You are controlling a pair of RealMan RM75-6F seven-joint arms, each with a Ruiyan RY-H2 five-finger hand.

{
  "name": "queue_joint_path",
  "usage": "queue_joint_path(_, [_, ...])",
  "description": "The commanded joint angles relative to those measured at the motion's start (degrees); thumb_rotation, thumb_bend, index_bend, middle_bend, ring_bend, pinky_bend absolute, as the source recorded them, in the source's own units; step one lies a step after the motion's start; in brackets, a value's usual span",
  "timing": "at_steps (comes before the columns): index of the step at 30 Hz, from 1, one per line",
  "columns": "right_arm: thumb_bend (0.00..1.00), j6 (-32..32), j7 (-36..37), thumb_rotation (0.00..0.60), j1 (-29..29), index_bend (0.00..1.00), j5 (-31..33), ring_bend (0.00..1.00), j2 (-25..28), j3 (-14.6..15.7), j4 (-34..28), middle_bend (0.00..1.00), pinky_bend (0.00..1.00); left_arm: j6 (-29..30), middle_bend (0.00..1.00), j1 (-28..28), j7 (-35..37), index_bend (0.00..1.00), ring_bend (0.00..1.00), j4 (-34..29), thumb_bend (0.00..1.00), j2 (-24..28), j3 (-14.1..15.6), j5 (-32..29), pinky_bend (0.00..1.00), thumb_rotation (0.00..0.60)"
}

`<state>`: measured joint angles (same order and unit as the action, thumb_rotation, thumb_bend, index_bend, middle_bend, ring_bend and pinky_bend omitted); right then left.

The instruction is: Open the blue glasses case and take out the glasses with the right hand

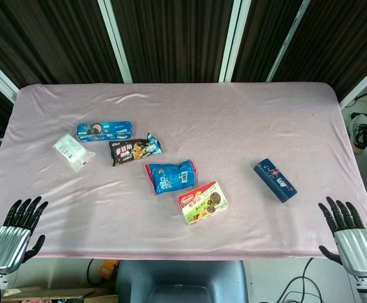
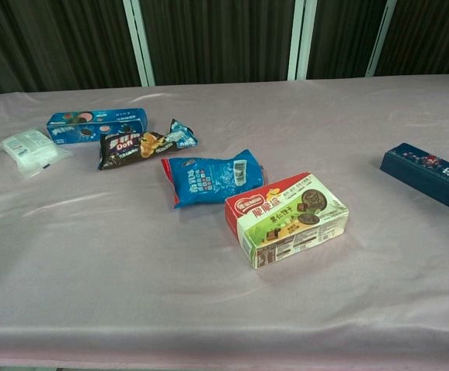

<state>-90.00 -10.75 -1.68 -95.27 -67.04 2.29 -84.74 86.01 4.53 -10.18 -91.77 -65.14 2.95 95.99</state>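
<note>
One closed blue glasses case [image 1: 275, 180] lies on the bench [image 1: 234, 120], right of five snack packs [image 1: 171, 176]. Both the left robot hand [image 1: 16, 233] and right robot hand [image 1: 350, 233] are released, fingers spread, nearer than the case.

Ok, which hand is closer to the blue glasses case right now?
The right hand. It hovers open at the table's near edge, nearer than the closed blue glasses case. The left hand, also open, sits at the opposite near corner, across the snack packages.
</note>
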Motion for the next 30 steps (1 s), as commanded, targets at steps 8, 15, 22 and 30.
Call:
queue_joint_path(8, [0.12,2.1,1.3,0.6,0.9,0.0,3.0,0.0,0.3,-1.4,0.3,0.0,0.0,-0.3,0.0,0.3,-0.2,0.0,0.0,-0.1,0.36,-0.1,0.0,0.1,0.0,0.6])
queue_joint_path(15, [0.16,11.2,13.2,0.6,7.7,0.03,8.9,0.0,-0.9,-6.8,6.8,0.0,0.0,-0.6,0.0,0.5,0.7,0.0,0.0,0.1,0.36,0.0,-0.2,-0.4,0.0,0.6])
queue_joint_path(22, [0.24,28.1,11.5,0.6,15.5,0.2,16.1,0.0,0.3,-8.7,13.5,0.0,0.0,0.2,0.0,0.3,0.3,0.0,0.0,0.4,0.39,0.0,-0.1,0.0,0.0,0.6])
queue_joint_path(30, [0.43,40.6,10.1,0.6,22.0,0.3,21.4,0.0,-2.8,-9.6,18.3,0.0,0.0,-0.4,0.0,0.5,-0.7,0.0,0.0,0.0,0.39,-0.3,0.1,0.1,0.0,0.6])
